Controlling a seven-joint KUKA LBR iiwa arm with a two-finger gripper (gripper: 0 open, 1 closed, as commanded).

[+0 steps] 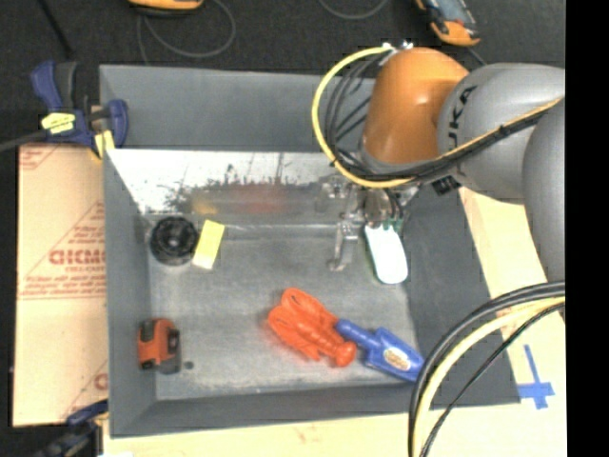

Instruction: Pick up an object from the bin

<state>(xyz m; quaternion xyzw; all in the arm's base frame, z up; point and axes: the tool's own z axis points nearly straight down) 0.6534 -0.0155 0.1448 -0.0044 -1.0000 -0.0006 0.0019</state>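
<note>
My gripper point(343, 244) hangs low over the bin's back right part, under the orange wrist cover. Just to its right lies a white oval thing with a green end point(387, 255), close beside the gripper and partly under the wrist. Nothing shows held in the gripper. In front of it, toward the bin's near side, an orange-jawed clamp with a blue handle point(333, 336) lies flat on the floor.
A black round thing point(172, 239) and a yellow block point(208, 244) sit together at the back left. An orange and black tape measure point(157, 344) lies in the front left corner. The arm and its cables cover part of the bin's right side.
</note>
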